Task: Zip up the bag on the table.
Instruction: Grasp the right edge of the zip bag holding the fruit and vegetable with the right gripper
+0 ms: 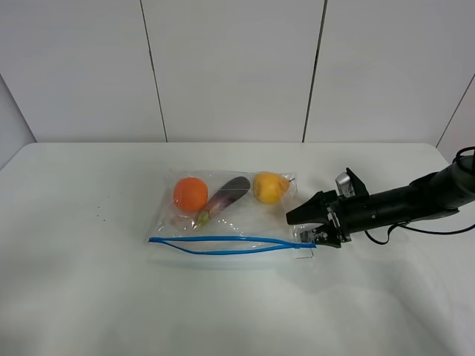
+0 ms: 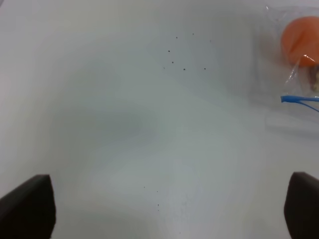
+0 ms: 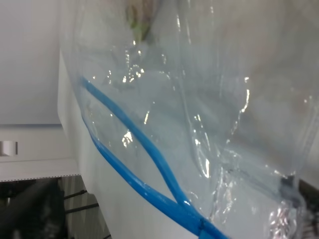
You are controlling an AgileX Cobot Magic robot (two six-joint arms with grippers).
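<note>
Bag (image 1: 223,215) lies flat near the middle of the white surface (image 1: 89,297) in the exterior high view, with its blue zipper strip (image 1: 185,239) along the edge nearest the camera. Through the clear plastic we note an orange (image 1: 191,193), a purple eggplant (image 1: 226,196) and a yellow pear (image 1: 269,187). They are bunched along the far edge, which leaves the mouth free of bulk. The two tracks of the strip meet at both ends and bow apart between them, so we judge the bag unsealed. The right arm reaches in low from the right. The right fingers (image 1: 306,213) stand apart on either side of the bag's right corner, where the tracks meet, and we see no grip made. That placement suits a start at the joined end, from which a pinch could run along the strip. The left arm is not in this view.

Left wrist view: the left fingers (image 2: 27,206) are spread wide, holding nothing, over bare surface marked with a few dark specks. The orange and the strip's left end show at one edge of the picture, well apart from the fingers. We judge this arm to be waiting, perhaps to steady that end.

Right wrist view: crinkled plastic fills the picture at close range. The two blue tracks run parted and converge close to the camera. The fingers barely show here, and we cannot tell whether they touch the plastic
</note>
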